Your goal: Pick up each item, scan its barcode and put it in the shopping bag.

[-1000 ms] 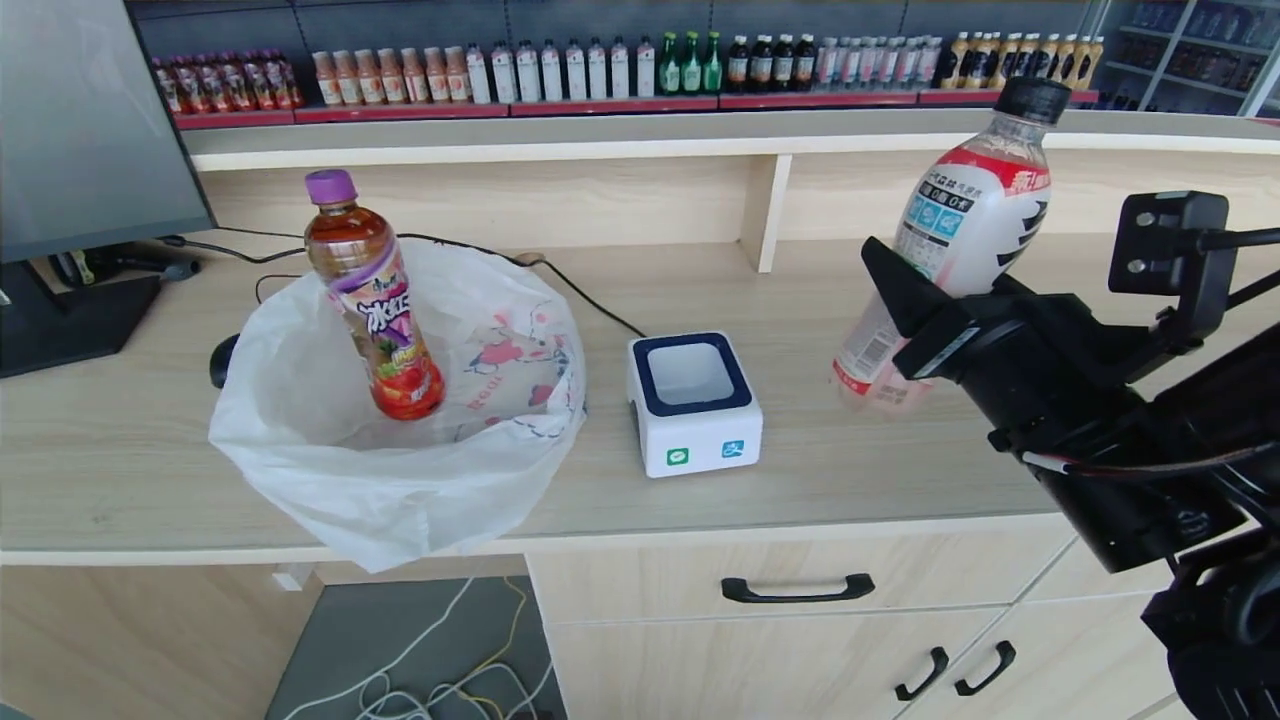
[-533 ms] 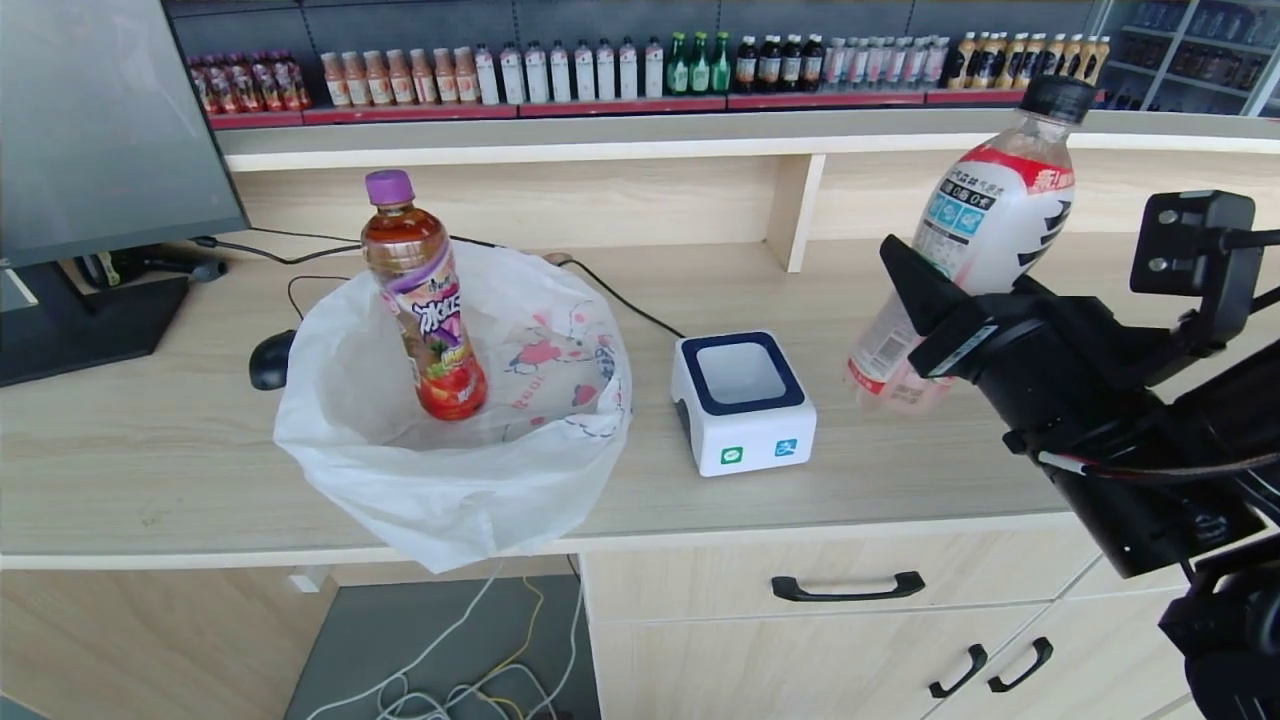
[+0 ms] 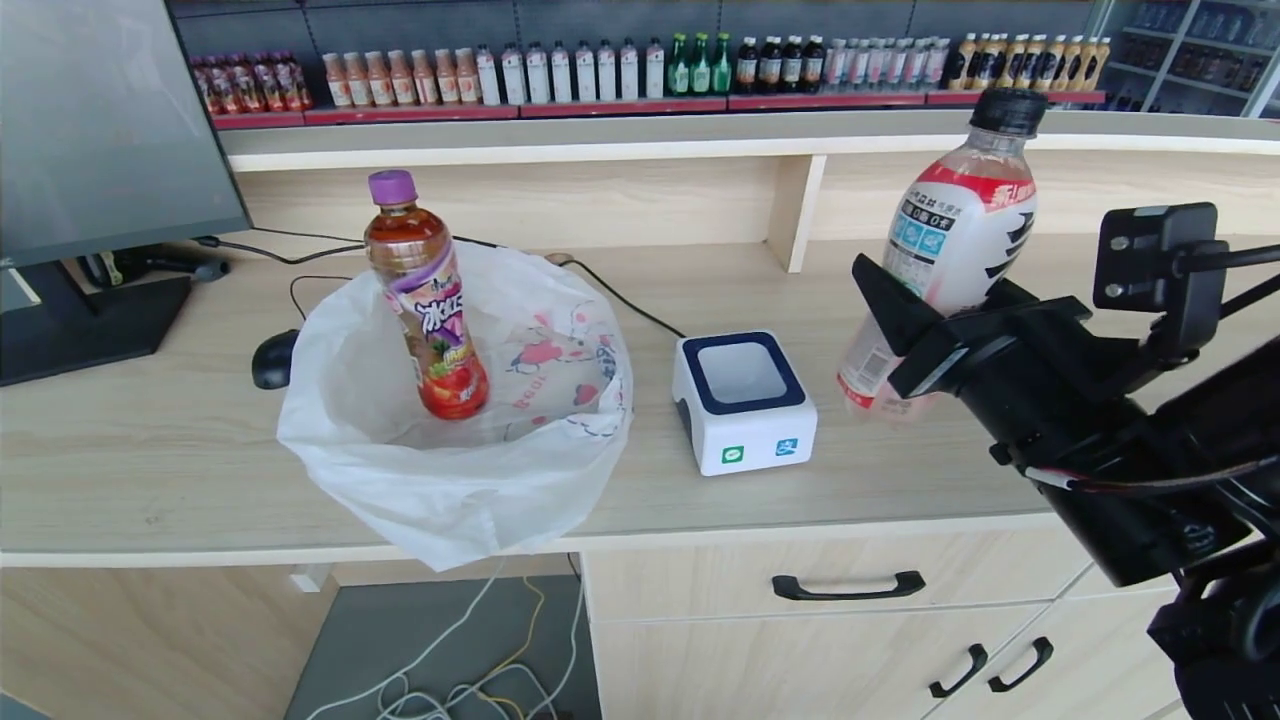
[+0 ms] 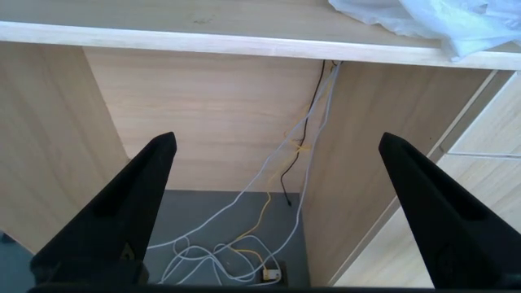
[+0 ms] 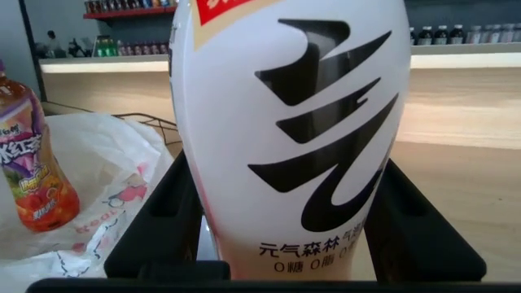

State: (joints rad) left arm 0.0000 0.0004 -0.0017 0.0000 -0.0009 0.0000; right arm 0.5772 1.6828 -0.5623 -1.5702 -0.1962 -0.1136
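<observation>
A white-labelled drink bottle (image 3: 935, 255) with a black cap hangs tilted above the counter, right of the scanner, with my right gripper (image 3: 935, 325) shut on its lower half. Up close, the same bottle (image 5: 289, 130) sits between the black fingers (image 5: 159, 220). The white scanner (image 3: 742, 402) with a dark-rimmed window stands mid-counter. A purple-capped tea bottle (image 3: 423, 295) stands upright inside the open white shopping bag (image 3: 450, 470); both also appear as the tea bottle (image 5: 32, 171) and bag (image 5: 106, 187) from the right wrist. My left gripper (image 4: 277, 212) hangs open out past the counter's front edge, holding nothing.
A monitor (image 3: 100, 120) on a black stand and a black mouse (image 3: 272, 358) sit at the counter's left, with cables (image 3: 600, 290) running behind the bag. A raised shelf (image 3: 700, 135) backs the counter. Drawers (image 3: 850, 585) lie below; loose cables (image 4: 244, 244) on the floor.
The head camera shifted between the first two frames. Since half a second ago, my right gripper has carried the bottle a little left toward the scanner. The tea bottle and bag stay put.
</observation>
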